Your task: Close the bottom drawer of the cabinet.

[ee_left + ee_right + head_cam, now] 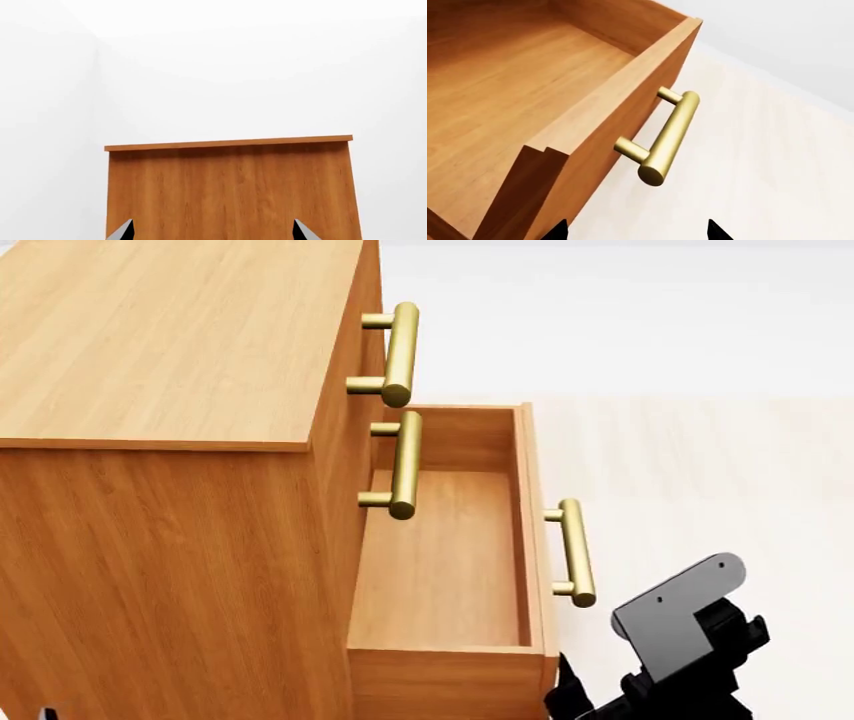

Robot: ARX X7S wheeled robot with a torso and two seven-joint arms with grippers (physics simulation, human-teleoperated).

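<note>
bottom drawer point(447, 560): pulled open, still in cabinet point(160, 490) | right gripper point(637, 231): jaws apart, empty, near brass handle point(667, 136) | step: my approach | next: I press drawer front inward

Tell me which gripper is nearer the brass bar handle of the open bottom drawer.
Right. The right gripper hovers close beside the brass bar handle of the orange-brown wooden bottom drawer, not touching. The left gripper faces the cabinet's plain wooden side, handle out of view.
</note>
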